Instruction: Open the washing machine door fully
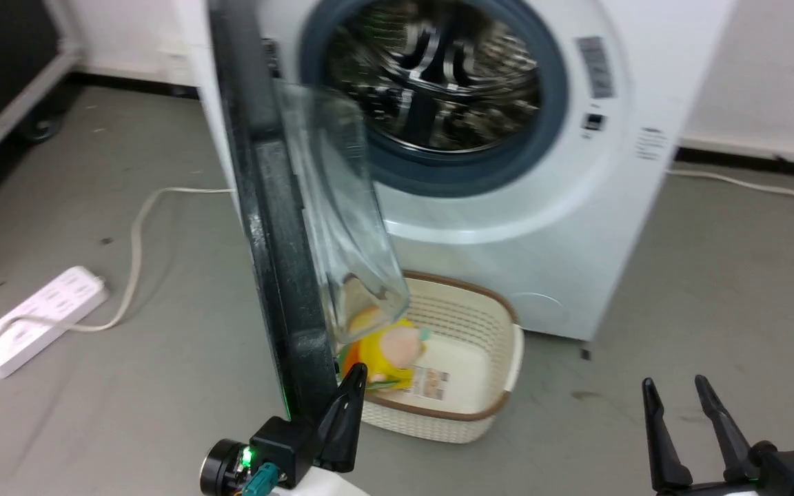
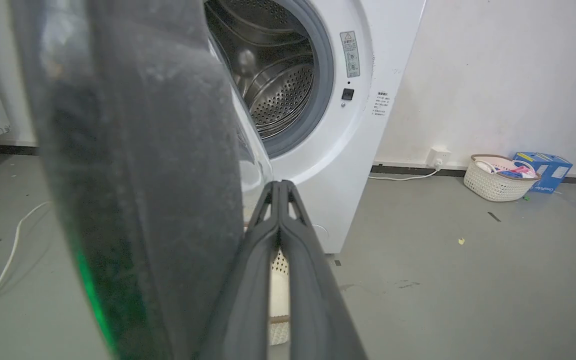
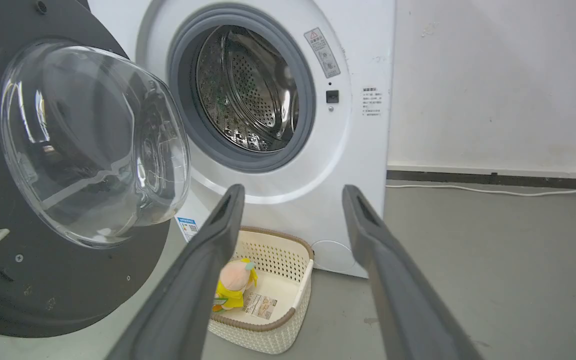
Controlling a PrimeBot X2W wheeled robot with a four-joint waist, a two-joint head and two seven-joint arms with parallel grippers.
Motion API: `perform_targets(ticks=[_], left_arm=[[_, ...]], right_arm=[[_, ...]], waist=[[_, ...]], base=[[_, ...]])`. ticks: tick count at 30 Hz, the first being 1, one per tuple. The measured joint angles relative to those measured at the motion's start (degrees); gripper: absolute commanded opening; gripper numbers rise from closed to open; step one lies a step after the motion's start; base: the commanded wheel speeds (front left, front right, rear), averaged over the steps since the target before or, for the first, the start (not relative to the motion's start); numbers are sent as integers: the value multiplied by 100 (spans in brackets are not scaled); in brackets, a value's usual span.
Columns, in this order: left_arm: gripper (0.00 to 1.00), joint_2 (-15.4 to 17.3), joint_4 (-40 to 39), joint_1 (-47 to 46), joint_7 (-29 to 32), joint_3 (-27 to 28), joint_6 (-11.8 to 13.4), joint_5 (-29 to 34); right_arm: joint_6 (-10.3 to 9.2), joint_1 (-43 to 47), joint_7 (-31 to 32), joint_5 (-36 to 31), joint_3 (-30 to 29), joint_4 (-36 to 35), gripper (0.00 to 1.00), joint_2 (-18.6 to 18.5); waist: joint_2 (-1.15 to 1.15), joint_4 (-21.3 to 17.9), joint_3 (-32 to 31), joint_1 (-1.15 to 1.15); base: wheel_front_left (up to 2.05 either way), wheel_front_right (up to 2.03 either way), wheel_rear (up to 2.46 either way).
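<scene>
Washing machine door (image 3: 3, 280) stands swung out from the washing machine (image 1: 576, 227), hinged at the 9 o'clock side of the opening. In your head view you see it almost edge-on, running from 12 down to 6 o'clock, with its clear glass bowl (image 3: 93, 145) bulging toward 3 o'clock. The steel drum (image 1: 438, 76) and grey rubber ring (image 1: 552, 124) lie bare.

Your left gripper (image 2: 279, 187) sits at 6 o'clock in the head view, fingers pressed together with nothing between them. It is just beside the door's lower rim on the bowl side; you cannot tell whether it touches. Your right gripper (image 1: 675, 382) hangs at 4 o'clock, fingers spread and empty, well apart from the door.

A cream basket (image 1: 438, 426) holding a yellow plush toy (image 1: 390, 351) rests on the floor (image 1: 714, 275) at the machine's 6 o'clock. A white power strip (image 1: 35, 320) lies at 8 o'clock.
</scene>
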Motion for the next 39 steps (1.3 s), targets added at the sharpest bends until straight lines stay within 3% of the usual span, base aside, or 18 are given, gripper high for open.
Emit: perform_targets(ticks=[11,18,23,29,39], left_arm=[[0,44,31,63,-1,342,-34,40],[0,214,126,-282,-3,870,-20,-132],[0,467,410,-698,-7,1462,-23,-427],[0,1050,1059,-1415,-7,2212,-55,-827],[0,1580,2095,-2450,-5,2884,-182,-1216]], right_arm=[[0,69,0,-16,159,37,100,4],[0,55,0,-255,196,3,100,4],[0,-108,0,-439,229,-30,100,5],[0,-331,65,-624,250,-140,100,-25],[0,-541,256,-633,221,-381,100,-231]], waist=[[0,1020,-59,0],[0,1354,363,1],[0,1483,781,1],[0,1522,1291,2],[0,1359,1918,2]], base=[[0,0,0],[0,0,0],[0,0,0],[0,0,0],[0,0,0]])
